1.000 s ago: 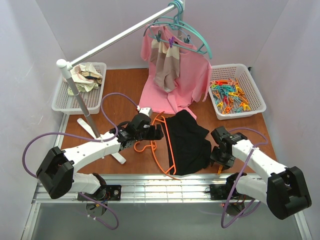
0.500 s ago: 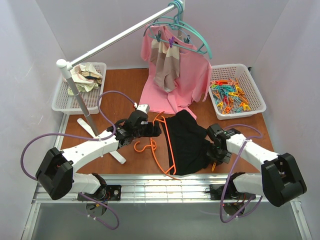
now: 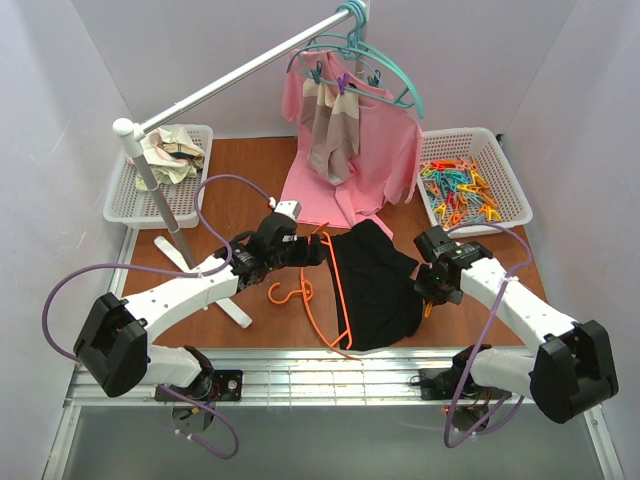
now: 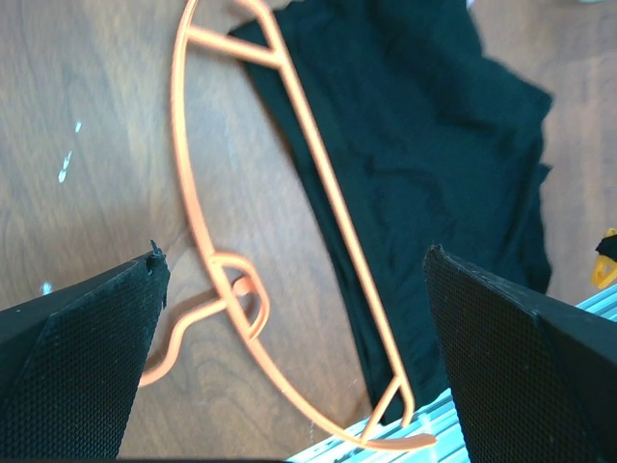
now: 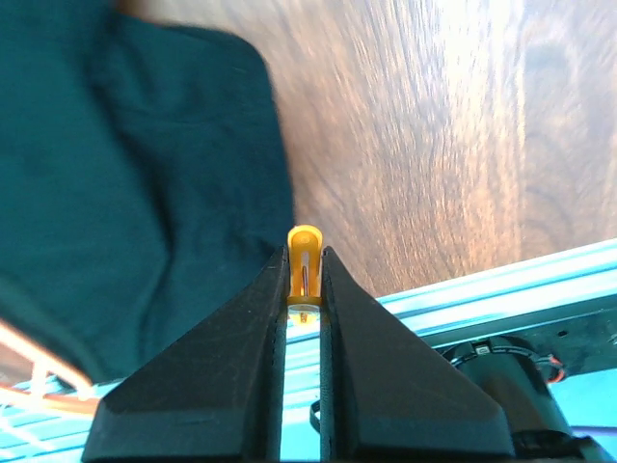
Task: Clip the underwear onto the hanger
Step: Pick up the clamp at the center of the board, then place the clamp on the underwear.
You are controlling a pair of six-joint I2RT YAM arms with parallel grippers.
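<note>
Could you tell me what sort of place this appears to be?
Probably a lab mock-up of a laundry corner: white walls enclose a wooden table, with a clothes rail carrying teal hangers and a basket of coloured clothes pegs.

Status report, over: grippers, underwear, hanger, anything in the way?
Left gripper open over the hanger. Right gripper shut on an orange clip beside the underwear. Hanger bar across the underwear's edge, unclipped. Nothing seen blocking.

The table (image 4: pixel 87 145) is smooth wood grain with a soft sheen. The underwear (image 4: pixel 415 174) is soft matt black cloth, the hanger (image 4: pixel 328 193) glossy orange plastic. On the left tool (image 4: pixel 289 253), the pads (image 4: pixel 87 367) are rough, mesh-textured black. On the right tool (image 5: pixel 305 249), smooth matt fingers (image 5: pixel 386 376) pinch a shiny orange plastic clothes peg (image 5: pixel 305 239).
</note>
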